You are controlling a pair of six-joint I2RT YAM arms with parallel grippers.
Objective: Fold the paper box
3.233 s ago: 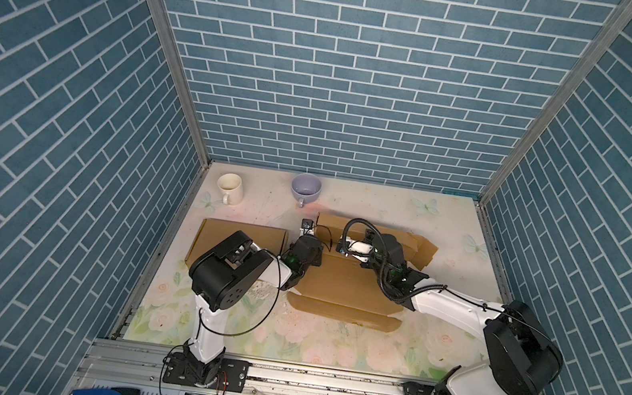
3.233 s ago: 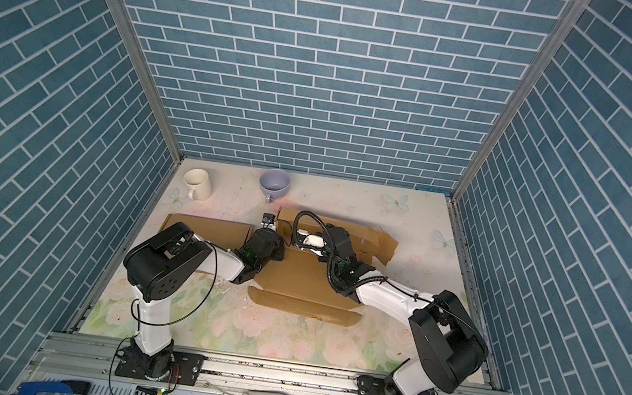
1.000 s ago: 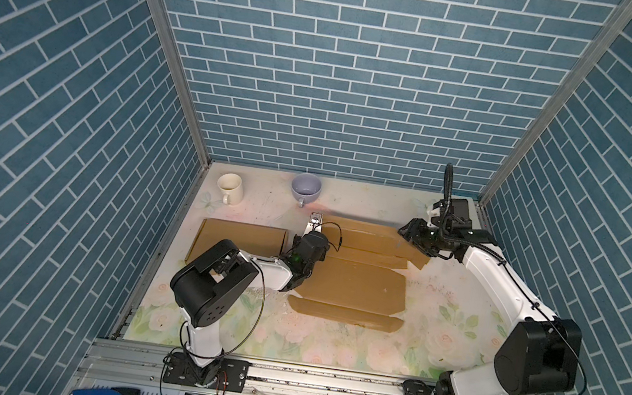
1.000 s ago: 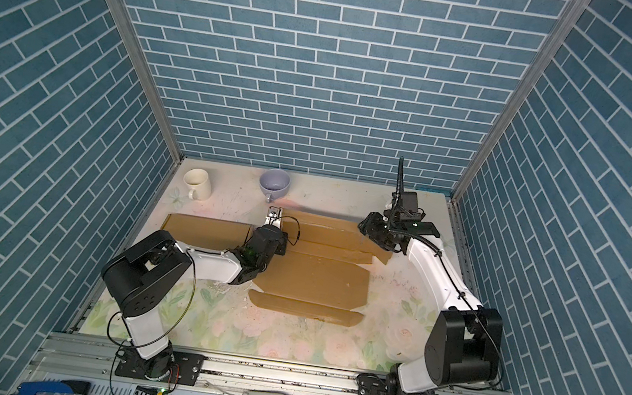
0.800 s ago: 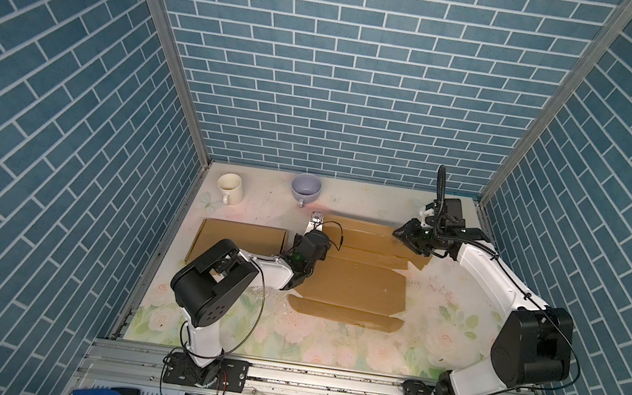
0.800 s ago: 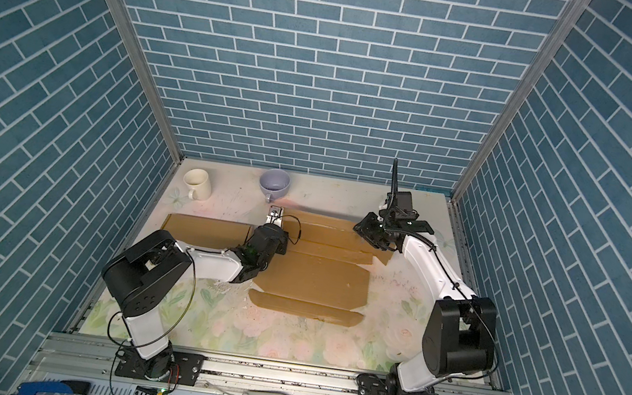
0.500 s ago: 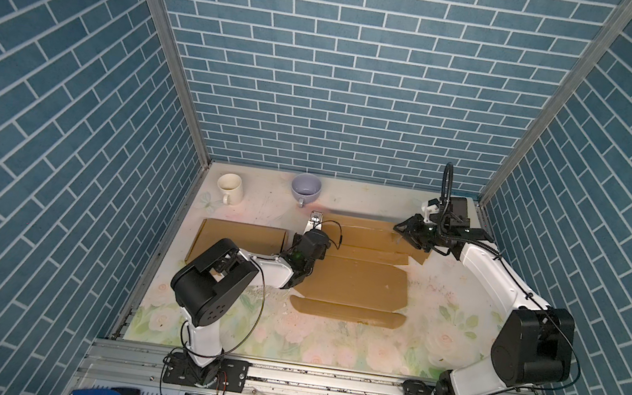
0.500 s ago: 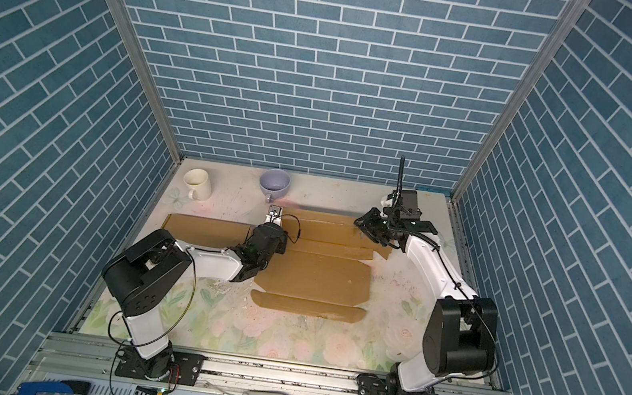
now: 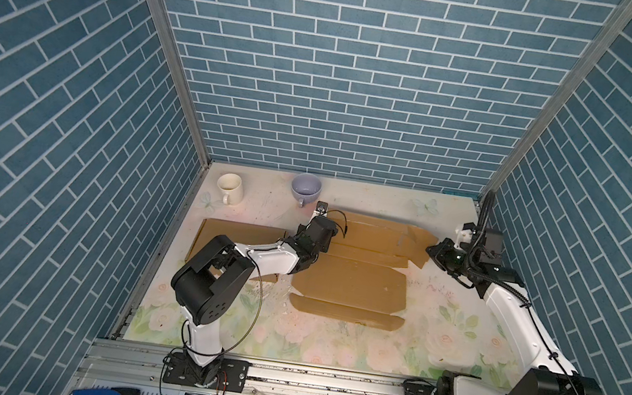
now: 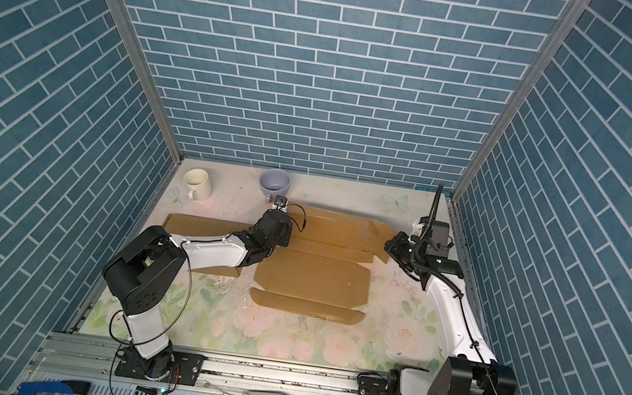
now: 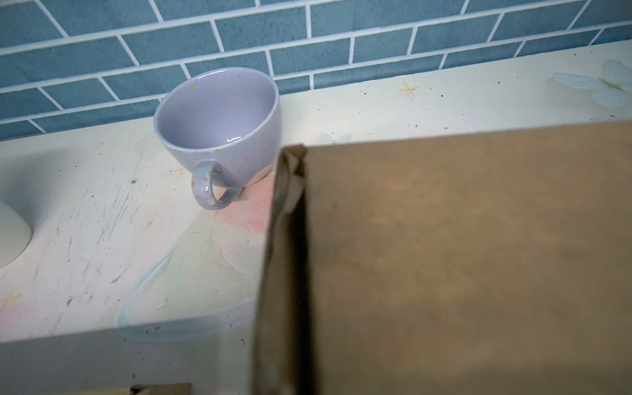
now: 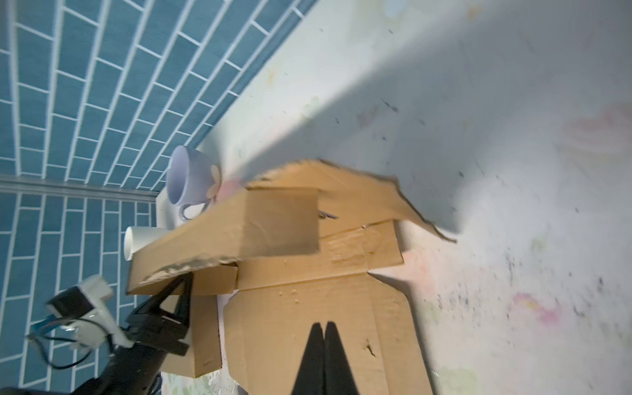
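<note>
The paper box (image 9: 352, 283) (image 10: 313, 276) is flattened brown cardboard in the middle of the table in both top views. My left gripper (image 9: 326, 225) (image 10: 287, 224) is at its back left corner, shut on the edge of the long back flap. In the right wrist view its black fingers (image 12: 178, 290) pinch that flap's edge and hold it raised. The left wrist view shows the cardboard (image 11: 461, 256) close up; the jaws are hidden. My right gripper (image 9: 432, 250) (image 10: 389, 246) (image 12: 324, 326) hovers just off the box's right end, shut and empty.
A cream mug (image 9: 229, 187) and a lilac cup (image 9: 306, 188) (image 11: 219, 136) stand along the back wall, the cup close to the box's back left corner. Another flat cardboard panel (image 9: 233, 233) lies under my left forearm. Brick walls close in on three sides.
My right gripper has drawn back from the box's right end flap toward the right wall and gone from open to shut. The left gripper has closed on the back flap and risen a little.
</note>
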